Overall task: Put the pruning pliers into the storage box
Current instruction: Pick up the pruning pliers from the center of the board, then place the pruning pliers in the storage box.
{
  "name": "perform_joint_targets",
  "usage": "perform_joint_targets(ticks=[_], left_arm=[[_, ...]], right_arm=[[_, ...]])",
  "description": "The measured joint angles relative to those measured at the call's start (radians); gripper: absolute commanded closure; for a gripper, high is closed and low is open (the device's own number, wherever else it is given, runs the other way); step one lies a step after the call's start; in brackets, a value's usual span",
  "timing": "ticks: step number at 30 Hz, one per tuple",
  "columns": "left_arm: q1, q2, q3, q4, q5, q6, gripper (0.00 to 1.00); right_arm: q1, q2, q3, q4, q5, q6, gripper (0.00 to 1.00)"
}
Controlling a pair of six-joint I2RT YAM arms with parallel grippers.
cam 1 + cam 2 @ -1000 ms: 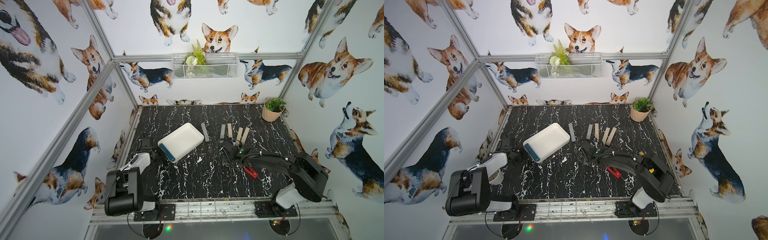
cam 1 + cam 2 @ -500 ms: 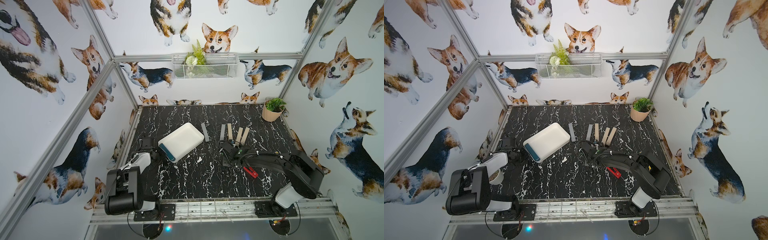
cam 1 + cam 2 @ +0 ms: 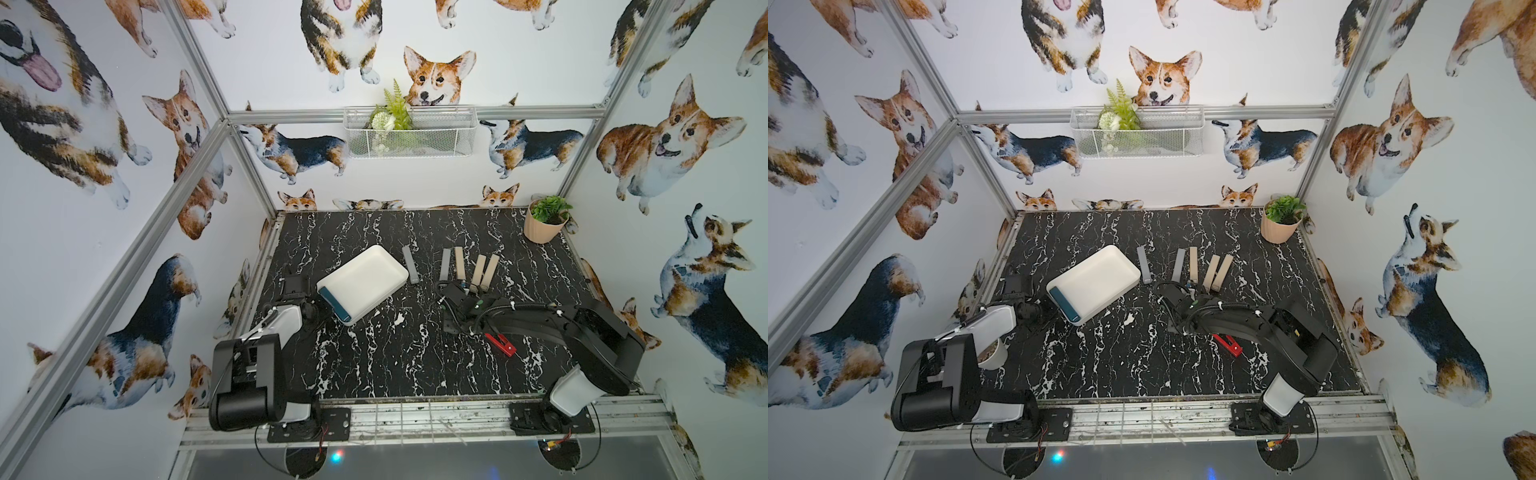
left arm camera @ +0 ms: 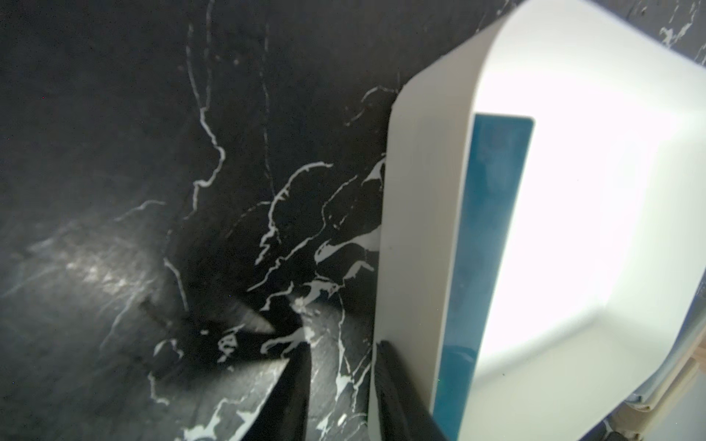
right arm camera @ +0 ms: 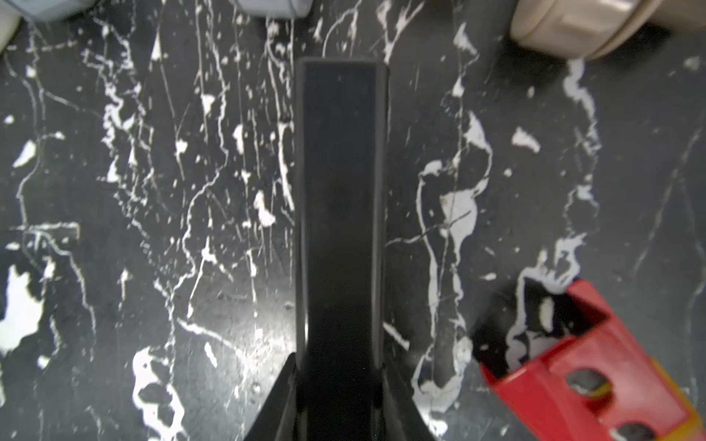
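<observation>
Right arm (image 3: 540, 322): stretched low over the black marbled surface (image 3: 395, 353).
Right tool (image 5: 339, 366): pinching the matte black bar (image 5: 340, 191), which lies flat.
Left arm (image 3: 282, 320): folded.
Left tool (image 4: 342, 351): slightly spread, empty, just beside the box (image 3: 365, 274) wall.
Box: smooth, white, round-cornered, with a teal bar (image 3: 334, 303) inside.

Right wrist view crops the red bar (image 5: 596, 362) and blurred beige bar (image 5: 565, 23).

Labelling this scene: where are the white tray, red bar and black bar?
white tray (image 3: 365, 276): in a top view, its bare floor.
red bar (image 3: 501, 344): in a top view, its middle.
black bar (image 5: 342, 214): right wrist view, middle of top face.
</observation>
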Motion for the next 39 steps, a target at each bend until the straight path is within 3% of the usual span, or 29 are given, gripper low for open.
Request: perform_joint_targets(ticks=[6,15,27,39], left_arm=[[-0.002,-0.002,0.000,-0.002,-0.001,0.000,0.68],[-0.002,-0.021,0.000,-0.006,-0.012,0.004,0.67],[-0.003,-0.017,0.001,-0.014,-0.028,0.008,0.67],[-0.003,-0.021,0.008,-0.023,-0.042,0.012,0.67]], right_arm=[[0.008,-0.061,-0.001,-0.028,-0.030,0.002,1.00],[0.067,-0.066,0.177,-0.066,-0.045,-0.065,1.00],[0.106,0.085,0.364,-0.014,-0.154,-0.197,1.00],[0.106,0.315,0.649,-0.018,-0.230,-0.358,1.00]])
